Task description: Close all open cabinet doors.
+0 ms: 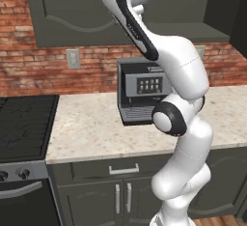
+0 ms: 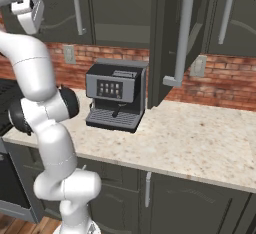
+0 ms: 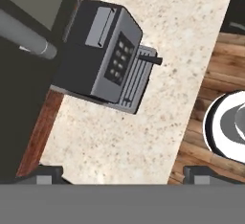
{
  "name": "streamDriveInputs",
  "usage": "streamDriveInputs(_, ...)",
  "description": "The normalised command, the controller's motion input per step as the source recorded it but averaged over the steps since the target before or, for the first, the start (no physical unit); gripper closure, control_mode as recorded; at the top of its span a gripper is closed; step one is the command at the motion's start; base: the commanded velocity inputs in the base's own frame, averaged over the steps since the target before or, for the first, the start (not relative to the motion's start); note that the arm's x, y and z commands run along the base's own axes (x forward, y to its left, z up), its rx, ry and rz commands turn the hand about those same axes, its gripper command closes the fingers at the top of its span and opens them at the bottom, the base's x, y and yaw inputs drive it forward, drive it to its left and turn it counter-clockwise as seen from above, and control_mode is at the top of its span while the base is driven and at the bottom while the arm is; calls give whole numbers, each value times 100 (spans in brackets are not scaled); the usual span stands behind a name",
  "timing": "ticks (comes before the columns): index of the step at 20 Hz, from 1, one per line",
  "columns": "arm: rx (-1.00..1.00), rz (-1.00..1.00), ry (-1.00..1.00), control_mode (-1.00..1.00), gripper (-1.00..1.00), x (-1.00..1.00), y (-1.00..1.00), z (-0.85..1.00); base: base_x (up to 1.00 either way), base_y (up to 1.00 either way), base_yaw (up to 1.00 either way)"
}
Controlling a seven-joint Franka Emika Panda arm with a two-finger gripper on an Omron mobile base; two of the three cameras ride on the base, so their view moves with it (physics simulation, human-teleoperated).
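Here one cabinet door [image 2: 162, 43] stands open; the gripper [image 3: 122, 173] is spread, empty.

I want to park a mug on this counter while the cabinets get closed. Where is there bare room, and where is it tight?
The counter lies bare right of the coffee machine, out to the front edge. A smaller bare patch lies between the stove and the machine. It is tight beside the machine's right, where the open cabinet door hangs over the counter.

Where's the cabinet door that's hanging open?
In the right base view, the open cabinet door swings out over the counter, just right of the coffee machine.
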Motion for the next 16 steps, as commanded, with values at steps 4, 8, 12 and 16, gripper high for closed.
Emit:
streamDriveInputs(4,17,19,-11,-100,-100,-46,-22,-94,0,0,0)
streamDriveInputs(8,17,18,-9,-100,-100,-43,-23,-93,0,0,0)
streamDriveInputs(12,10,16,-1,-100,-100,-33,-25,-62,0,0,0)
streamDriveInputs(16,8,15,-2,-100,-100,-33,-24,-36,0,0,0)
